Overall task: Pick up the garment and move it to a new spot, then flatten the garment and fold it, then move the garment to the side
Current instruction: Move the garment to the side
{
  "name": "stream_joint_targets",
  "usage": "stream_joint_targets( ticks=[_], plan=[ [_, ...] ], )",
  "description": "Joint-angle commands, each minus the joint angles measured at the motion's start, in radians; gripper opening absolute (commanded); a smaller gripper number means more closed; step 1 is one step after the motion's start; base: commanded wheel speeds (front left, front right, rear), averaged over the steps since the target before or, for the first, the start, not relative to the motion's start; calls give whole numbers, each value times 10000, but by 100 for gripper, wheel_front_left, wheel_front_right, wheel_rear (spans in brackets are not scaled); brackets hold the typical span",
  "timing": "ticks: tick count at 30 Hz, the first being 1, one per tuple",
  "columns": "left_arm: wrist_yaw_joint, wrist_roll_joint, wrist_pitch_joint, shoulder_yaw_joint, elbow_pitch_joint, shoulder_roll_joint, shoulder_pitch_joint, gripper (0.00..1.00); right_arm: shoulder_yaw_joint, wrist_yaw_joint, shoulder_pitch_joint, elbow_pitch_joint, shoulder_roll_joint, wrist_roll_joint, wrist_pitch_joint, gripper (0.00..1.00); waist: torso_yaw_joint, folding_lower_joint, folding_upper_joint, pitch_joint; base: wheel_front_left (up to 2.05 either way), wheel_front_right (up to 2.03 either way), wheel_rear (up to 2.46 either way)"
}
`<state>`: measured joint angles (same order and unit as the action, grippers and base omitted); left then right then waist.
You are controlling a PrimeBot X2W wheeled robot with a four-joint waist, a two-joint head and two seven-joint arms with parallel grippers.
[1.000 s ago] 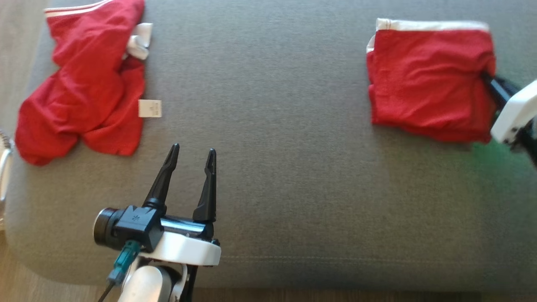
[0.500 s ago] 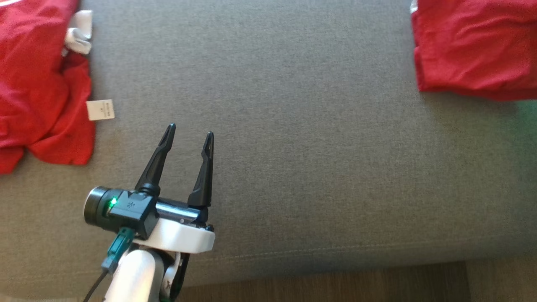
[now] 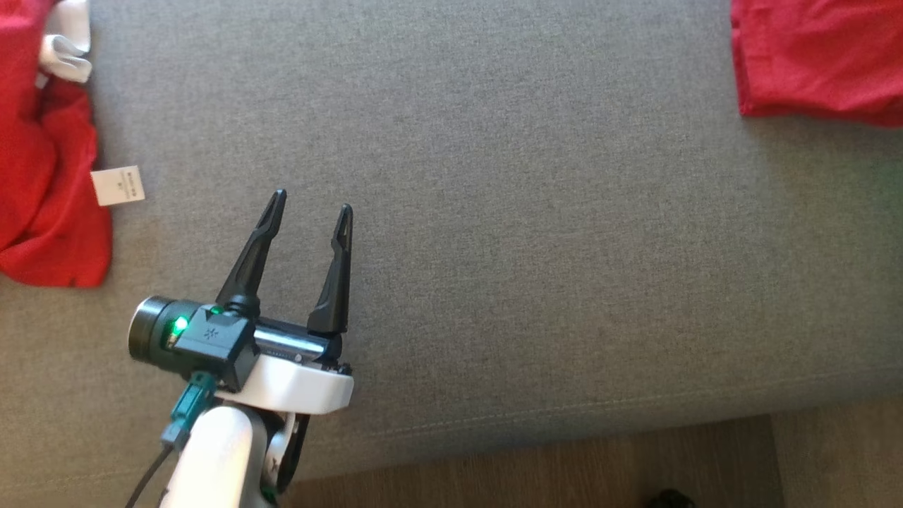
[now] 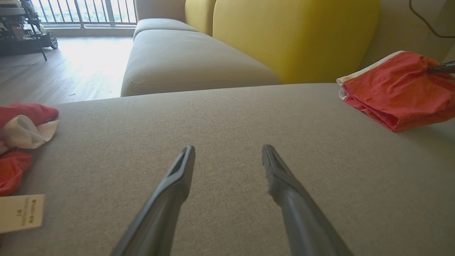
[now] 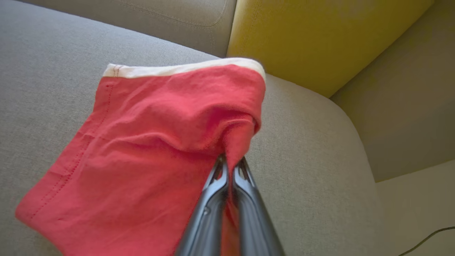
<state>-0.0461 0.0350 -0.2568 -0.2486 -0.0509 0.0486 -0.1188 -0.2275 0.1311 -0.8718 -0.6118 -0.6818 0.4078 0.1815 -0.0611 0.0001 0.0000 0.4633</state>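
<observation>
Grey sofa cushion (image 3: pixel 536 212) spreads across the head view, with a strip of wooden floor (image 3: pixel 564 458) along the 6 o'clock edge. The folded red garment (image 3: pixel 818 63) lies at about 1 o'clock in that view, cut off by the top and right edges, its gripped side raised off the cushion.

In the right wrist view the folded red garment (image 5: pixel 149 153) shows a white waistband along its far edge. It lies near the cushion's rounded corner, below a yellow backrest (image 5: pixel 320 39) at 12 to 1 o'clock. The right gripper (image 5: pixel 231 161) has its two dark fingers pressed together on a bunched ridge of the red cloth at the garment's near right side. Fabric is pinched between them and lifted slightly there.

The left gripper (image 3: pixel 312 202) sits at 7 o'clock in the head view, fingers spread apart and pointing toward 12 o'clock, with nothing between them. In the left wrist view the left gripper (image 4: pixel 228 148) is over bare cushion, and the garment (image 4: pixel 398 89) lies well apart at 2 o'clock. A thin dark tip (image 4: pixel 440 67) touches the garment's far right side. It is probably a finger of the right gripper, though too little of it shows to be sure.

A crumpled red garment (image 3: pixel 42 176) lies at 9 to 10 o'clock in the head view. Its white tag (image 3: pixel 118 185) rests flat on the cushion just beside it.
</observation>
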Motion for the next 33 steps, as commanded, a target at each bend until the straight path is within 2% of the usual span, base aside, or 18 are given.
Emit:
stream_joint_targets(
  ticks=[1,15,17,18,19,20,21,29,33],
  plan=[
    [-61,-117,-49,292,-369,38,-210,100,87,-4,-82,469,-480,-120,116,0,-46,-1,0,127,0,0,0],
    [-110,-117,-49,218,-312,33,-397,100,1033,-4,265,1470,-564,-1341,549,0,-58,-1,0,392,0,0,0],
    [-110,-106,-49,208,-287,31,-415,100,1198,-4,320,1545,-511,-1620,626,18,-60,-1,0,401,0,0,0],
    [-111,-101,-49,198,-272,31,-425,100,1283,-4,353,1571,-475,-1780,667,33,-55,-1,0,399,0,0,0],
    [-114,-93,-49,185,-259,30,-439,100,1389,-4,382,1576,-424,-1915,706,59,-46,-1,0,394,0,0,0],
    [-114,-93,-49,185,-259,30,-439,100,1389,-4,382,1576,-424,-1915,706,59,-46,-1,0,394,0,0,0],
    [-119,-80,-49,168,-249,29,-456,100,1502,-4,412,1580,-368,-2050,725,100,-33,-1,0,383,0,0,0],
    [-118,39,-49,97,-182,24,-404,100,2400,-4,814,2108,197,-3617,389,100,53,-1,0,112,0,0,0],
    [-104,108,-49,114,-151,22,-277,100,2688,-4,1220,2917,1125,-4249,31,100,29,-1,0,-154,0,0,0]
  ],
)
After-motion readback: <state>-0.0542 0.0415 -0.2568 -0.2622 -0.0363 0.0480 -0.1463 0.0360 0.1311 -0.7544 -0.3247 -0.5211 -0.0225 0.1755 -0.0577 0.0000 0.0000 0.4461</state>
